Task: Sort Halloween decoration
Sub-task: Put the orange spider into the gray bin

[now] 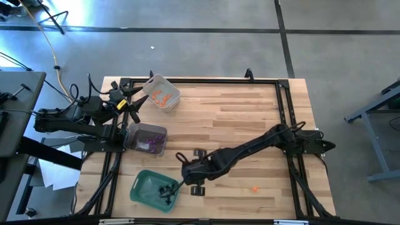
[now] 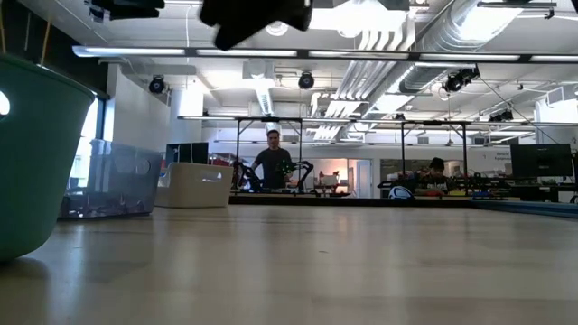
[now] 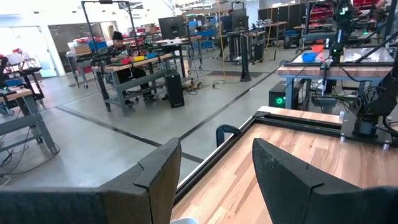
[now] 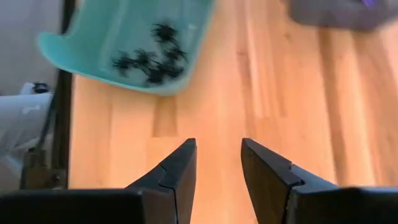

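The Halloween decoration is sorted by kind. Black spiders (image 4: 149, 56) lie in the green tray (image 1: 145, 187), purple pieces (image 1: 150, 145) in a clear tray (image 1: 147, 132), and orange pieces (image 1: 162, 98) in another clear tray (image 1: 164, 84) at the far left. One orange trinket (image 1: 255, 188) lies loose on the wood near the front edge. My right gripper (image 4: 217, 165) hangs open above bare wood just right of the green tray (image 4: 93, 46), with nothing between its fingers. My left gripper (image 3: 214, 180) waits open and level at the table's far left (image 1: 134, 105), beside the orange tray.
A black metal frame (image 1: 284, 100) runs around the table's edges. The wooden middle and right part of the table (image 1: 237, 119) hold nothing but the loose orange trinket. People sit and stand at benches in the room beyond (image 2: 274, 162).
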`<state>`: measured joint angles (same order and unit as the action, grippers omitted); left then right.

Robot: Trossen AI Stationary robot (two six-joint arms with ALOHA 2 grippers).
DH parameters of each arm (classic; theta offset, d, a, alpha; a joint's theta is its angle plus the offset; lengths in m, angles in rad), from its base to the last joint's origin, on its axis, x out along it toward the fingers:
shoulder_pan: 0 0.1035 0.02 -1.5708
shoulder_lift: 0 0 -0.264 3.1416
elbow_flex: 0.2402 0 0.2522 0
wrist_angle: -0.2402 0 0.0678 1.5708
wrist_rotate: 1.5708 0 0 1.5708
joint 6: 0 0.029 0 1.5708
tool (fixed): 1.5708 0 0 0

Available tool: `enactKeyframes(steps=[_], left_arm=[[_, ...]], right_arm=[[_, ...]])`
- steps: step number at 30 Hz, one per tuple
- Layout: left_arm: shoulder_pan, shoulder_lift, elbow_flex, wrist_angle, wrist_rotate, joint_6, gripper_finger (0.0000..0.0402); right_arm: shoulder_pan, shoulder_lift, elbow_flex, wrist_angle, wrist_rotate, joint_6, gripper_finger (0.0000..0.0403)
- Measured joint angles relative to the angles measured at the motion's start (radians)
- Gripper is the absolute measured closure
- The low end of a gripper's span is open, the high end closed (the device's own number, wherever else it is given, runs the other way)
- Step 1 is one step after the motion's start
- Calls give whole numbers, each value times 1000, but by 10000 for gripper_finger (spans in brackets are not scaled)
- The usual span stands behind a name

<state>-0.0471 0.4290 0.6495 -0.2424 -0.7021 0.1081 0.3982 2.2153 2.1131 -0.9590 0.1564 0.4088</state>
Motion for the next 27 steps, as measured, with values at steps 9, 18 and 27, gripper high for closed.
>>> enactKeyframes(steps=[9, 18, 27], left_arm=[[0, 0, 0, 0, 0, 0, 216], [0, 0, 0, 0, 0, 0, 216], [0, 0, 0, 0, 0, 0, 216]], right_arm=[[-2, -33, -1, -100, 0, 61, 281], [-70, -29, -10, -23, -127, -6, 281], [-129, -123, -348, 274, -272, 80, 281]])
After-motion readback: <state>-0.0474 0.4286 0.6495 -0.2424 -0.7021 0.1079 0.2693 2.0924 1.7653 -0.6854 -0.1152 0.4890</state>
